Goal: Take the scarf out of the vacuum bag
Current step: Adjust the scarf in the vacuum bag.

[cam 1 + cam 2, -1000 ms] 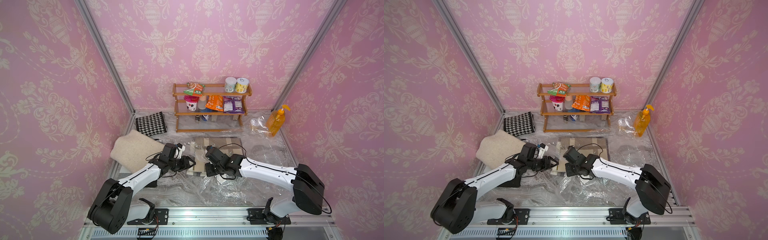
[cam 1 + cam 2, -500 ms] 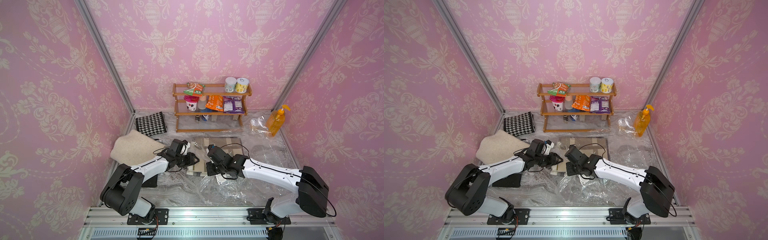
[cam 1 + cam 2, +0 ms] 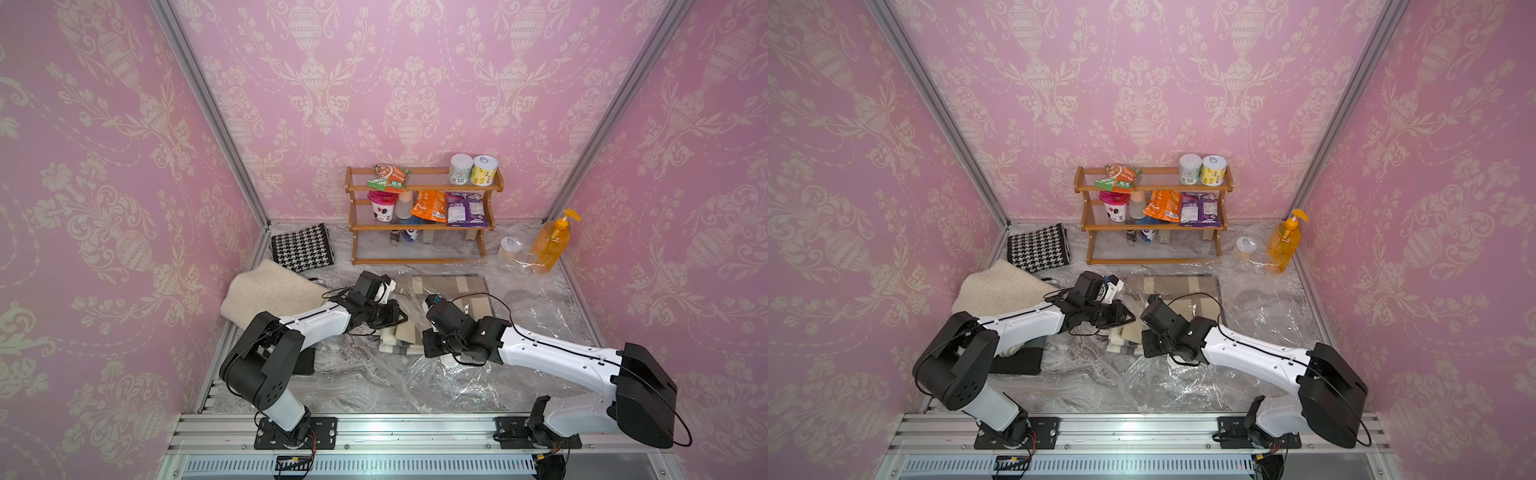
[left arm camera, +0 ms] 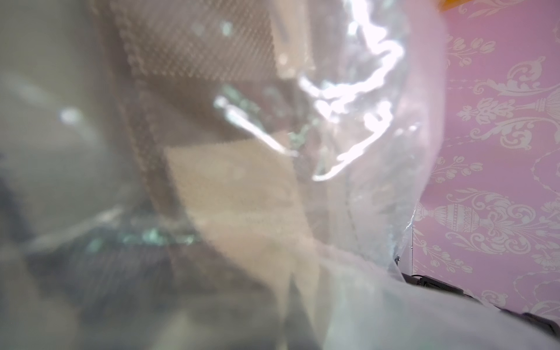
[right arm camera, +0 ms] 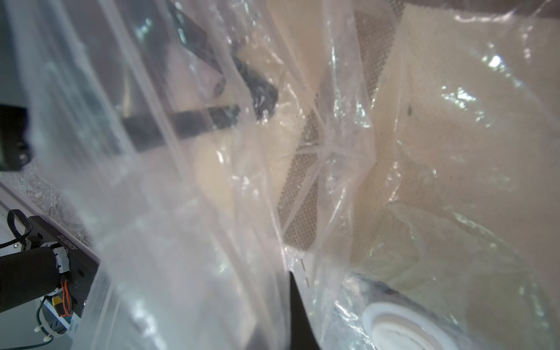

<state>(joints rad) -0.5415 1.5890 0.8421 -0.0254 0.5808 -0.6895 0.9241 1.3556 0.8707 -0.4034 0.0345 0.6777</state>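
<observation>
**Subject.** The scarf [image 3: 440, 286], beige with brown checks, is lying folded in the middle of the table. Most of it is sitting inside the vacuum bag [image 3: 457, 382]. Its long axis is running from the wooden rack [image 3: 419, 261] toward the base rail. Its near end [image 3: 395, 338] is bunching up between the two grippers and appears to be showing past the film.

**Bag.** The clear film is spreading wide to the right and toward the rail. In the right wrist view it is rising in taut folds, with the white valve cap [image 5: 403, 330] sitting close under that wrist.

**End effectors.**
- The left gripper [image 3: 404, 318] is lying low at the scarf's near end and pointing across it from the left, jaws closed. In the right wrist view its dark fingers [image 5: 260, 97] are meeting against cream cloth behind layers of film. Whether they are pinching cloth, film or both cannot be told.
- The right gripper [image 3: 430, 353] is standing just beside the same end on its right side, jaws closed. It appears to be pinching bag film.

**Governing relation.** The left arm is the nearer to the cloth. As judged, the extraction is calling for a draw along the scarf's long axis toward the rail while the right arm is anchoring the bag.

**Surroundings.** A houndstooth cloth [image 3: 302, 247] and a cream fleece [image 3: 270, 297] are lying to the left. An orange pump bottle [image 3: 550, 245] is standing at the far right.
</observation>
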